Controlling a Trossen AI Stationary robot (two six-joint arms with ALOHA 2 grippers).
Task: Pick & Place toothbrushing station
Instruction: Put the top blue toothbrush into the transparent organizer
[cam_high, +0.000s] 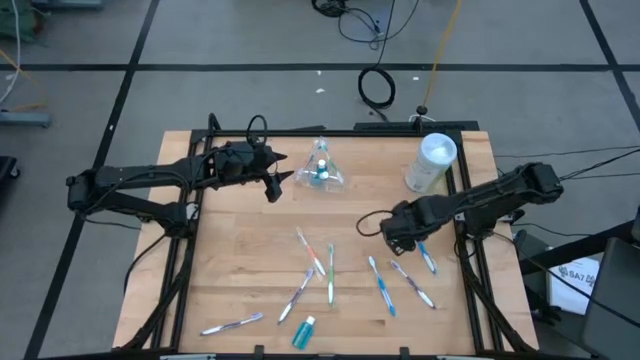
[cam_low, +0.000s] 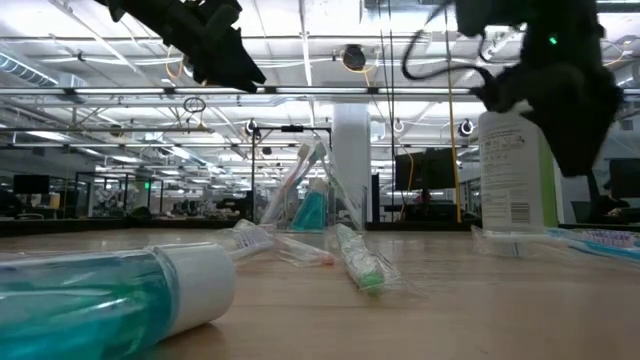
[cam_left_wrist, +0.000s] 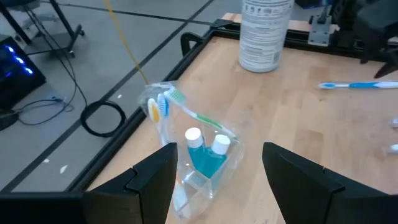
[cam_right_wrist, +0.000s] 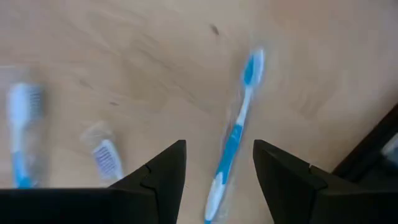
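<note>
Desk (cam_high: 240, 290): the wooden top carried everything; toothbrushes lay scattered over its near half, so any sweep by an arm risked knocking several out of place.
White bottle (cam_high: 431, 163): it stood upright at the far right, close to the right arm; a careless lift of that arm could have tipped it.
Clear bag (cam_high: 322, 170): it sat at the far middle, holding three toothbrushes and small blue bottles; being thin and propped up, it looked likely to fold or slide if nudged.
Left end effector (cam_left_wrist: 216, 177): its fingers stood apart just beside the bag, holding nothing; closing too low could have crushed the bag instead of gripping it.
Right end effector (cam_right_wrist: 217, 168): its fingers stood apart over a blue toothbrush (cam_right_wrist: 235, 140) at the right side, not touching it; the slim wrapped handle lay at a slant to the gap, so a pinch could have skidded off.
Blue tube (cam_high: 304, 331): it lay at the near edge, where a bump might have rolled it off.
</note>
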